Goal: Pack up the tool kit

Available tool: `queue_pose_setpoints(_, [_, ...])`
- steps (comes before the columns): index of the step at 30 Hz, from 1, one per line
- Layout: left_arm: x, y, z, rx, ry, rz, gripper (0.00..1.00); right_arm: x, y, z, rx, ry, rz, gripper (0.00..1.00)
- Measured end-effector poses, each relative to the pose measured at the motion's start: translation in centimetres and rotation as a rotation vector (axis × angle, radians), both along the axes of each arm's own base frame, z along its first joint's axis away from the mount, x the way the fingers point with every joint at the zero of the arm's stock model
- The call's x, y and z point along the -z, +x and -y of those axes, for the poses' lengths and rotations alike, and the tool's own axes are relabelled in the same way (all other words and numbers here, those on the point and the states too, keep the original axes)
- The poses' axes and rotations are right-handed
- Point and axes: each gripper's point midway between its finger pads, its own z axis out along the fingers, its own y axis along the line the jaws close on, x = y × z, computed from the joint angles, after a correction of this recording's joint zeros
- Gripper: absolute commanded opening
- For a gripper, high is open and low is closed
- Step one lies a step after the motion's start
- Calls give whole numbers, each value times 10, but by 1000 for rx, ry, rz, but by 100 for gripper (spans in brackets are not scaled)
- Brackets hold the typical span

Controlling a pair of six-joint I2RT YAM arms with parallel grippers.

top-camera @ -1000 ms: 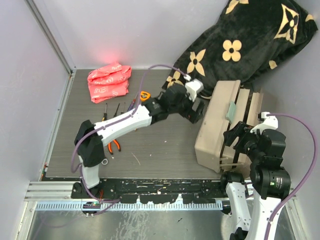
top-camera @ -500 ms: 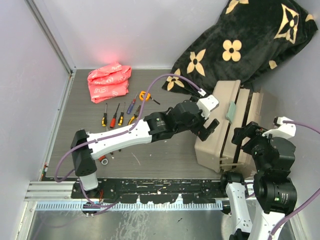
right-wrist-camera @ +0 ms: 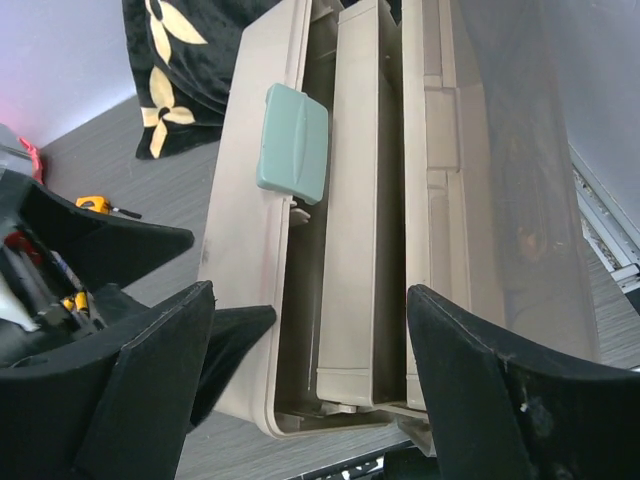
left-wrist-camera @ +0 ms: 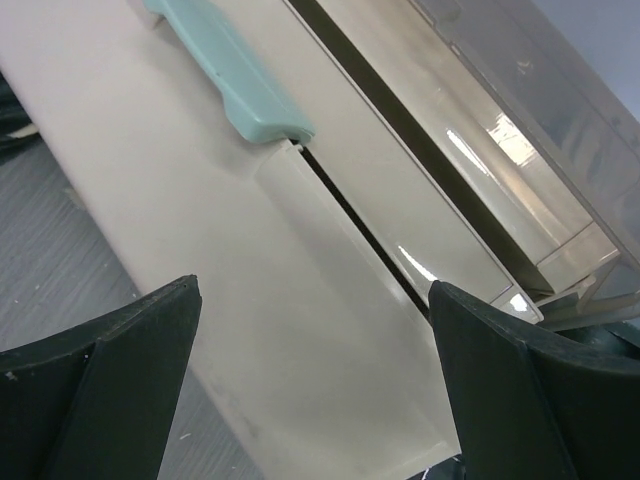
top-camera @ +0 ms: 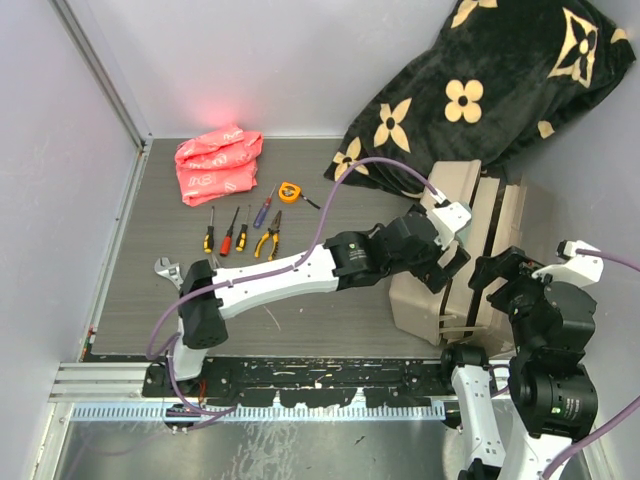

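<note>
Step in hand looks like opening/positioning the toolbox, not loading yet. All tools are on the counter, well apart from both sets of jaws: silver wrench, screwdrivers, pliers, tape measure.

Left gripper is at the toolbox's near long wall, jaws wide apart, empty. In the left wrist view the beige lid panel fills the gap between the jaws, handle beyond them, up and left, seam to the trays just past the lid edge.

Right gripper hovers over the tray side, jaws apart, empty. Its wrist view shows the trays fanned open between the jaws, the handle toward the left one.

Contact between left jaws and lid: can't tell.

Next, by my read: settle the box open and stable, then the left arm goes back for the tools. Lid edge is thin and slick, so it needs a square bite.
</note>
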Motion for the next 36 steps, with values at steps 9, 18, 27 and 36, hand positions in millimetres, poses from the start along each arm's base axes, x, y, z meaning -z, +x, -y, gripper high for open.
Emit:
queue_pose_setpoints(9, [32, -13, 10, -21, 67, -30, 97, -1, -8, 1, 12, -2, 13, 83])
queue_pose_setpoints(18, [37, -5, 13, -126, 73, 22, 61, 2, -15, 0, 17, 1, 6, 83])
queue_pose_setpoints(27, [33, 5, 7, -230, 92, 136, 0, 6, -19, -1, 17, 2, 8, 83])
queue_pose_setpoints(36, [27, 14, 5, -294, 42, 174, 36, 6, -23, 0, 15, -5, 18, 84])
